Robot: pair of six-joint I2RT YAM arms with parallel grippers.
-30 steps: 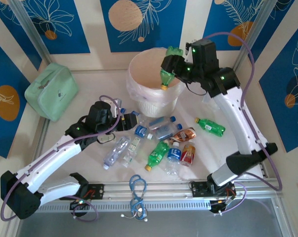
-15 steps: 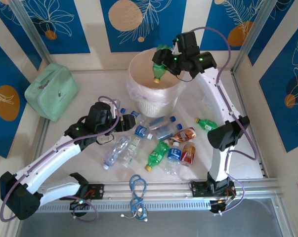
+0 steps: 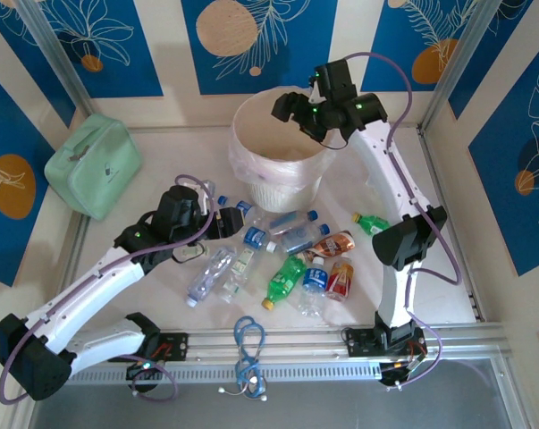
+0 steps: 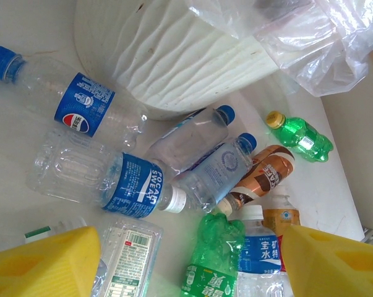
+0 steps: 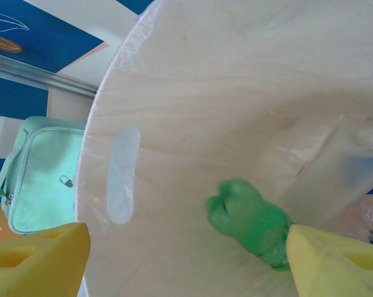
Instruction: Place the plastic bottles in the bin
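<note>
1. Green bottle (image 5: pixel 251 223) is inside the bin (image 5: pixel 174 93), below the right gripper (image 5: pixel 186 260), whose jaws stand apart, gripping nothing
2. Other bottles (image 3: pixel 291 255) lie on the table (image 3: pixel 171 161) beside the bin, under the left gripper (image 4: pixel 192 263), jaws apart, empty

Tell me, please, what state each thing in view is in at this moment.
bin, upright, lined with a clear bag.
green bottle, lying inside the bin, not gripped.
right gripper, open, empty, over the bin.
left gripper, open, empty, over the loose bottles.
loose bottles, lying on the table beside the bin.
mint-green pouch, closed, on the table.
</note>
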